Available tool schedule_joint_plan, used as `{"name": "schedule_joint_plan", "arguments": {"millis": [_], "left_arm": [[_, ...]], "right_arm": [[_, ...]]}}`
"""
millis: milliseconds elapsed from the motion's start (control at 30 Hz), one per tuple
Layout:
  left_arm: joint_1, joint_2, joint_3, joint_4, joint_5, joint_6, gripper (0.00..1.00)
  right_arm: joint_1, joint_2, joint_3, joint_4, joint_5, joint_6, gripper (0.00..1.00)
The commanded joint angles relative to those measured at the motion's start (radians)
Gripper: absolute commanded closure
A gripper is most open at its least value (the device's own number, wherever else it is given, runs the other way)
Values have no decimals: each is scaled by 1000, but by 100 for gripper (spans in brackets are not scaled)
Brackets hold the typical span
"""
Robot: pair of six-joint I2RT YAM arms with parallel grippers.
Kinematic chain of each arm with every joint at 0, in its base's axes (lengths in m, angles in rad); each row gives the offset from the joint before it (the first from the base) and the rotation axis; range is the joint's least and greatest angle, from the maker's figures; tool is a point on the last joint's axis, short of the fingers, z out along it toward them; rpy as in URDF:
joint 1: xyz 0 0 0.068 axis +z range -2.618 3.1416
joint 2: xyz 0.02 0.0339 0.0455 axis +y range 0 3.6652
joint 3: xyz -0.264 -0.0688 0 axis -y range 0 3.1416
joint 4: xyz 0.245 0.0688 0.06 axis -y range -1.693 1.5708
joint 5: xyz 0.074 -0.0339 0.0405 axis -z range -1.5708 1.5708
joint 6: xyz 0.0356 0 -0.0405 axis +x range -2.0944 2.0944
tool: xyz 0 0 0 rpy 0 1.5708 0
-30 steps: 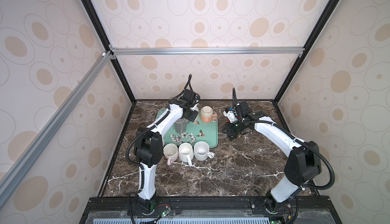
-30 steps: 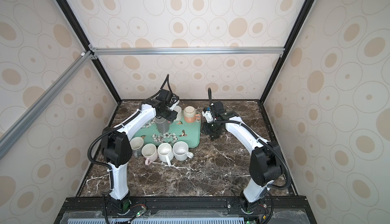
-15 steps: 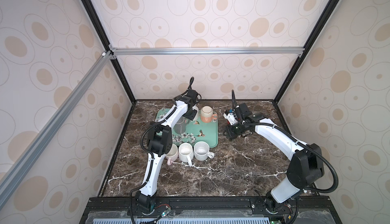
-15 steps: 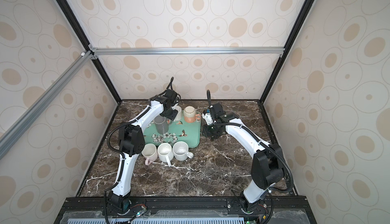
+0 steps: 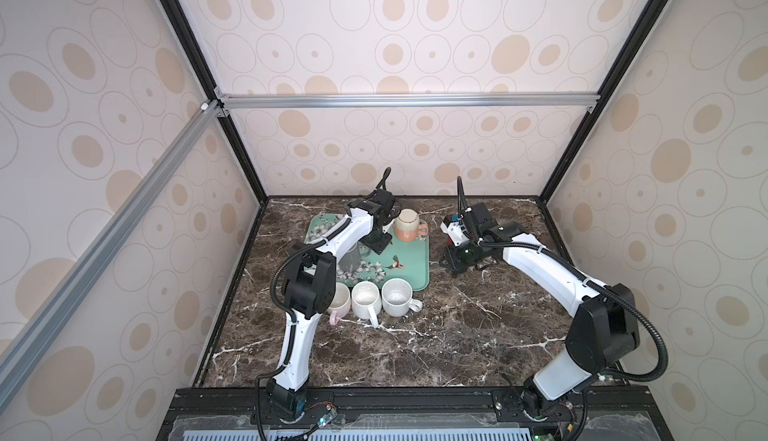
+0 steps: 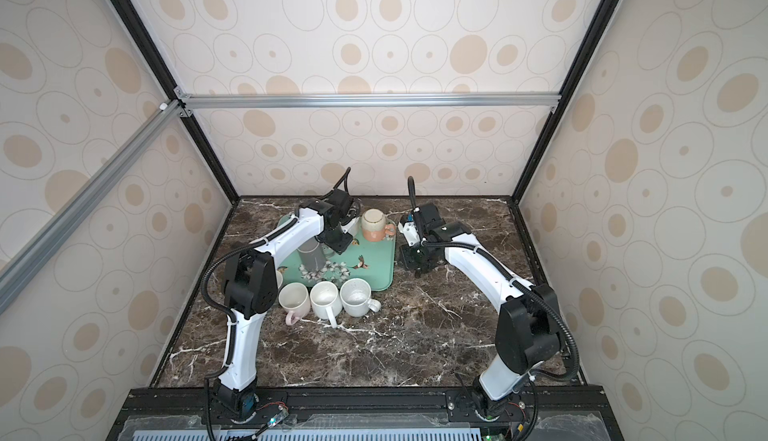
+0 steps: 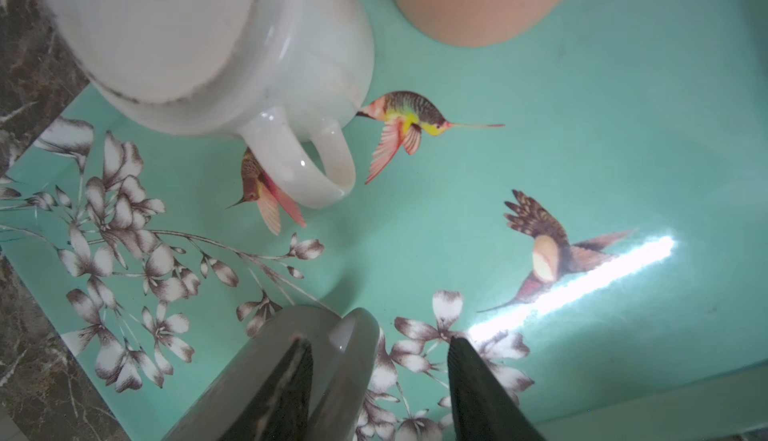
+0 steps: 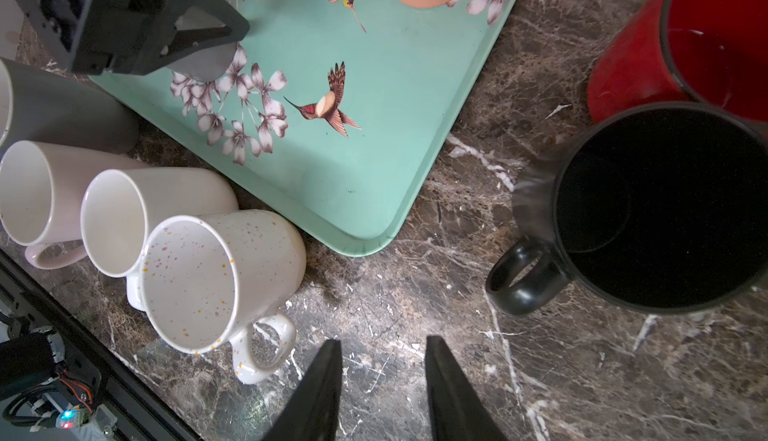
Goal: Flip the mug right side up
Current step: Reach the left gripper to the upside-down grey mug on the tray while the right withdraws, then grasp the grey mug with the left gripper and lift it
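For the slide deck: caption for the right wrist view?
Right end effector open over marble table, near upright black mug, red mug and teal tray.

top views: high at the front, both facing down and back over the whole table (image 5: 415, 335); nearly equal.
left wrist: very close over tray (image 7: 582, 127), facing down past left gripper (image 7: 378, 360).
right wrist: near, above table, facing down.
shared: tray, in all four.

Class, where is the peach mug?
In both top views, the peach mug sits at the far right corner of the green tray, beside a white mug.
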Motion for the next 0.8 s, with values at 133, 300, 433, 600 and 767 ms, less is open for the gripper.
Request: {"name": "schedule_joint_plan", "arguments": {"millis": [133, 300, 433, 600, 767], "left_arm": [[-25, -212, -89, 61, 20, -39, 46], [2, -427, -254, 208, -56, -271, 43], [90, -606, -471, 342, 39, -423, 49], [206, -731, -677, 408, 105, -477, 52], [304, -779, -805, 472, 216, -463, 55]], "right_arm": [[7, -22, -45, 23, -33, 21, 63], [65, 32, -15, 68, -20, -17, 62], [120, 162, 119, 59, 5, -48, 62], [186, 328, 324, 66, 71, -32, 62], [226, 510, 557, 50, 169, 15, 62]]}}
